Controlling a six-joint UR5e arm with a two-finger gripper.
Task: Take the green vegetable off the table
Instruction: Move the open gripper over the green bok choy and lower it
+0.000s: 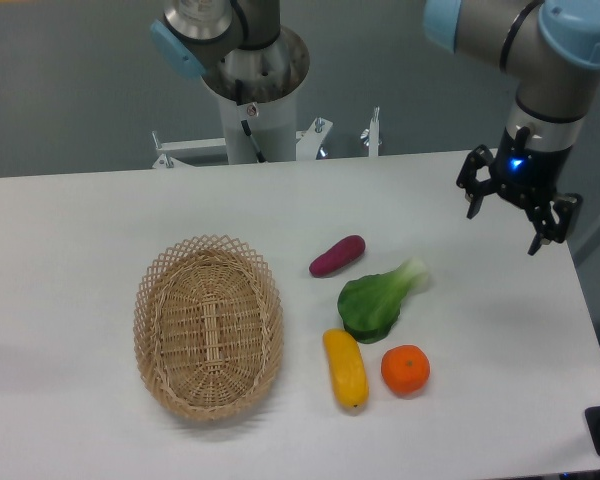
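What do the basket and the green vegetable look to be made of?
The basket: woven wicker or rattan by the look, tan and matte, with an open lattice rim and visible strands. The green vegetable: probably moulded plastic or foam, a toy; its dark leaf and pale stalk look smooth and evenly coloured, with little sheen. The view cannot settle which.
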